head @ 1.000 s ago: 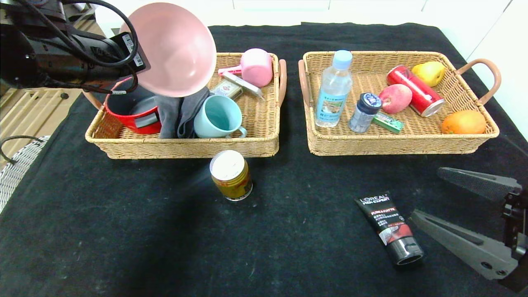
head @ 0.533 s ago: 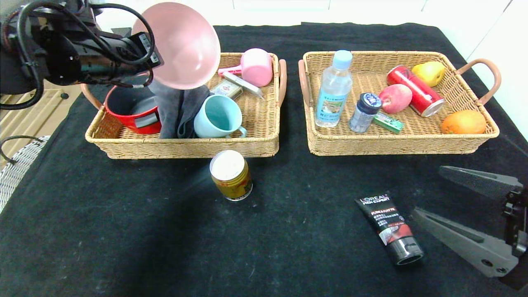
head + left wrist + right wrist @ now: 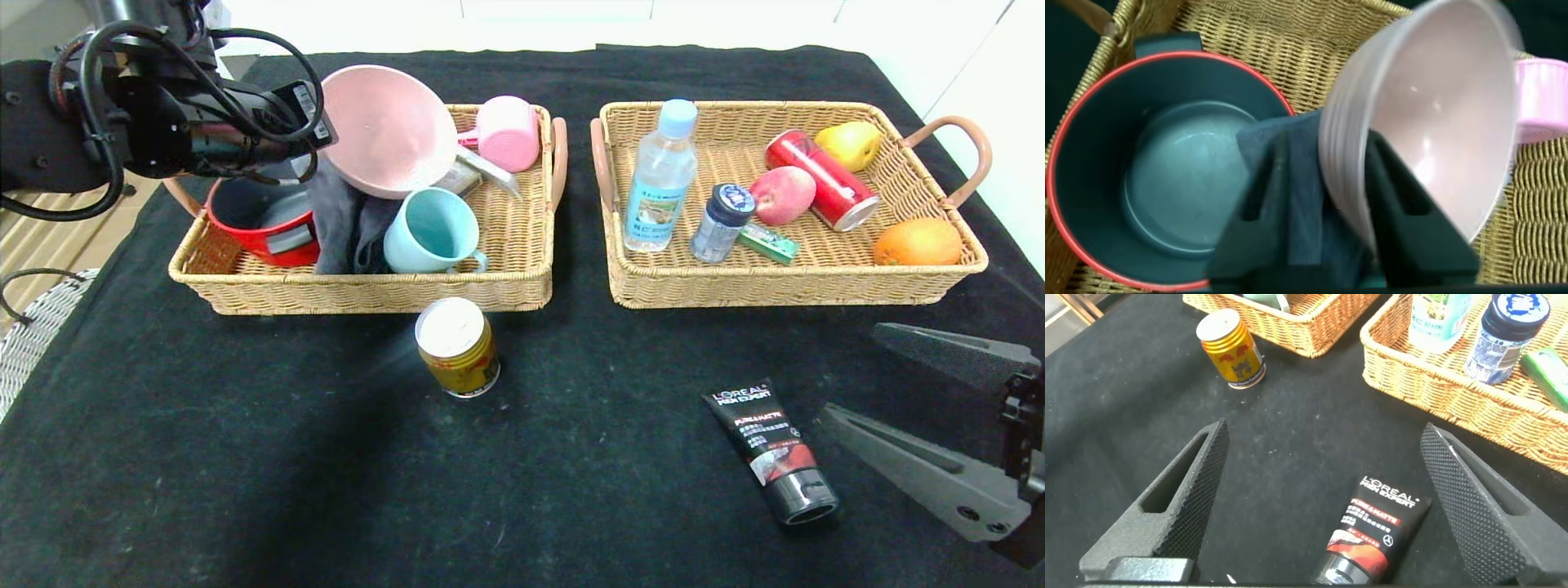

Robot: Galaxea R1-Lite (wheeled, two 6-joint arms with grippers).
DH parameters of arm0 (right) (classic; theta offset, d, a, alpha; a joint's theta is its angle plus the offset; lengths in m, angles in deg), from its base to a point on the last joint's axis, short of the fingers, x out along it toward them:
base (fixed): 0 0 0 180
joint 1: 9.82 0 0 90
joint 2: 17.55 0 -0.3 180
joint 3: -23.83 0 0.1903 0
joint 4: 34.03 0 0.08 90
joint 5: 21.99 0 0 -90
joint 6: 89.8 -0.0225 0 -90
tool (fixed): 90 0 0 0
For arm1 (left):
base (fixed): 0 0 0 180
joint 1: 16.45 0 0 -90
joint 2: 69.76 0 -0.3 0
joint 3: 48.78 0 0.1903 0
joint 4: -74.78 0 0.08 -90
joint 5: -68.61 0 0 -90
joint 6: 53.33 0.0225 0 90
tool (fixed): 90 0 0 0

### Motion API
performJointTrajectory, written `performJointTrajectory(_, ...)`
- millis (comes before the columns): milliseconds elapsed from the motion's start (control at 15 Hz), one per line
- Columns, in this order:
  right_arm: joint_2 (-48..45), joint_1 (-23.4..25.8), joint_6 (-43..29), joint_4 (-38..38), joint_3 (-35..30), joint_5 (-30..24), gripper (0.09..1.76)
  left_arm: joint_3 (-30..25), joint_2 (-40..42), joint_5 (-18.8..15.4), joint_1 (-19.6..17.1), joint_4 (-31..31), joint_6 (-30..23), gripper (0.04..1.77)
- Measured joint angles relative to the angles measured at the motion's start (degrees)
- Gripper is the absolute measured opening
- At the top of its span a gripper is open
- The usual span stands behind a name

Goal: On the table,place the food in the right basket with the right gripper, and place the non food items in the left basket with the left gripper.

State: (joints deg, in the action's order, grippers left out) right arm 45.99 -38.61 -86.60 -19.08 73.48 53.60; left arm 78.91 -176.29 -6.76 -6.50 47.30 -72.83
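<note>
A: Where is the pink bowl (image 3: 390, 129) sitting?
B: Upper left of the frame, tilted in the left basket (image 3: 506, 282); left gripper (image 3: 1327, 175) jaws are apparently straddling its rim, loosened.
A: Right gripper (image 3: 886, 384)?
B: Hovering lower right, jaws spread, beside the black tube (image 3: 771, 449).

Black cabled arms, tapered textured pincers (image 3: 1323, 498) — screws

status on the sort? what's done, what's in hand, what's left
Done: the water bottle and small jar stand in the right basket; the grey towel lies in the left basket.

In hand: the left gripper, fingers either side of the pink bowl's rim, has it over that basket.

Left: the yellow can and black tube sit on the table. The right gripper waits open beside the tube.
</note>
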Motion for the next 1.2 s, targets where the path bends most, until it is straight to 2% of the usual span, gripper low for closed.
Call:
performJointTrajectory(200, 0.00, 0.00, -0.02, -0.11, 0.00, 0.02, 1.71, 0.09, -0.09, 0.11, -0.02, -0.07, 0.02, 1.03)
performJointTrajectory(467, 0.00, 0.07, 0.00, -0.09, 0.00, 0.00, 1.71, -0.26, 0.78, 0.06, 0.18, -0.27, 0.09, 1.31)
performJointTrajectory(933, -0.06, 0.07, 0.00, 0.10, 0.00, 0.00, 1.71, -3.83, 7.52, -0.88, 3.13, -4.44, 0.57, 1.54)
performJointTrajectory(1200, -0.20, 0.09, 0.02, 0.05, 0.00, 0.00, 1.71, -10.47, 13.01, -1.93, 7.47, -6.83, 3.74, 1.61)
